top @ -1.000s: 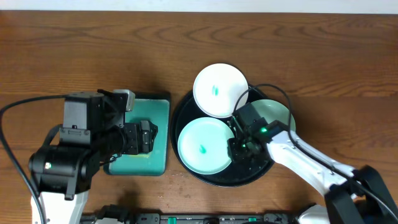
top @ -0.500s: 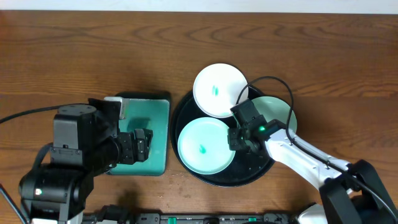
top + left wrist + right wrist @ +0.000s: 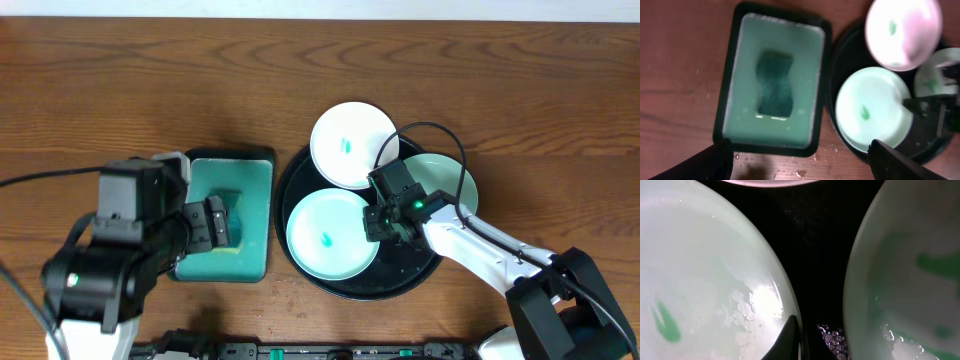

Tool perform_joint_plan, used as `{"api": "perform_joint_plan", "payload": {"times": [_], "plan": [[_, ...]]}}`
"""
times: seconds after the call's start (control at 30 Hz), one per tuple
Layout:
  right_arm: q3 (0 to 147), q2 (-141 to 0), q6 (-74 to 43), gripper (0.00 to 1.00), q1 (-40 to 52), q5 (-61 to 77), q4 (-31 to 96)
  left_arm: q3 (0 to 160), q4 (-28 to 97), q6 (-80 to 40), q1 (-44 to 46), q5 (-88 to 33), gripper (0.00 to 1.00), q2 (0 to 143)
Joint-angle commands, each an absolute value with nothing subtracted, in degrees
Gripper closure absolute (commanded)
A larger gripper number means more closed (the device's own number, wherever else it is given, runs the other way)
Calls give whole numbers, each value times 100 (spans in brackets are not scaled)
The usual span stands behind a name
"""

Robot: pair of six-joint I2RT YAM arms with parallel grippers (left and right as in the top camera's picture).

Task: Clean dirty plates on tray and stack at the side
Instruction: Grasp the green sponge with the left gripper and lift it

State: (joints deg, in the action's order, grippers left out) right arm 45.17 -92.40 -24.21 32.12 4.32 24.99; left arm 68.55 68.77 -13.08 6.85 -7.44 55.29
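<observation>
Across the overhead view, all three plates (image 3: 353,145) sit smeared with teal on the tray (image 3: 398,282); you have none cleaned or stacked aside. Your right gripper (image 3: 385,218) is at the lower plate's (image 3: 328,236) right rim.

From the left wrist, your left gripper (image 3: 800,167) gapes wide above the sponge (image 3: 774,82).

From the right wrist, one finger (image 3: 789,336) overlaps that rim; that gripper is shut.

**Three smeared plates on the black tray**

The tray (image 3: 400,285) is round and glossy black with a raised rim, and holds three white plates. The near-left plate (image 3: 330,235) lies flat and wet, with a small teal smear in the middle. The far plate (image 3: 353,143), dabbed teal, overhangs the tray's far rim. The right plate (image 3: 445,178) shows green smears and is partly hidden.
</observation>
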Motion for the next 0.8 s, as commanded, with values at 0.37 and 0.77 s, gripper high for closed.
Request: {"api": "perform_joint_plan", "payload": {"times": [0.37, 0.77], "plan": [[4525, -9301, -2716, 99, 3186, -106, 2685, 6257, 6088, -1957, 554, 176, 31, 8361], [4525, -9301, -2714, 99, 3186, -108, 2692, 6250, 5269, -1409, 351, -548, 48, 10447]]}}
